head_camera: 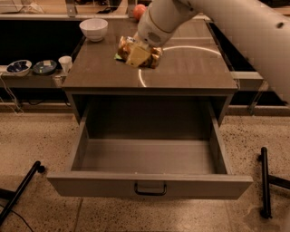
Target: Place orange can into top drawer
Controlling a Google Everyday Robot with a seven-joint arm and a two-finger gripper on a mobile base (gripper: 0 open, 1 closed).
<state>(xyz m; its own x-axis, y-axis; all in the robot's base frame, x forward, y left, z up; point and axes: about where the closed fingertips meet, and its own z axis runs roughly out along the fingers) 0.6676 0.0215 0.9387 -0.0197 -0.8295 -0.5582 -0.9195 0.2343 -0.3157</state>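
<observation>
My gripper (137, 53) reaches in from the upper right and is shut on the orange can (128, 48), a small can with a mottled orange-gold label. It holds the can tilted, just above the middle of the cabinet top (181, 72). The top drawer (90, 183) stands pulled fully out below it and holds nothing. Its dark handle (150, 189) is at the centre of the front panel. The can is behind the drawer opening, over the tabletop rather than over the drawer.
A white bowl (94, 28) stands at the back left of the cabinet top and a round red-orange fruit (139, 10) at the back. Small bowls (31, 67) and a cup (65, 63) sit on a low shelf at left. Dark stand legs (265, 181) lie on the floor at right.
</observation>
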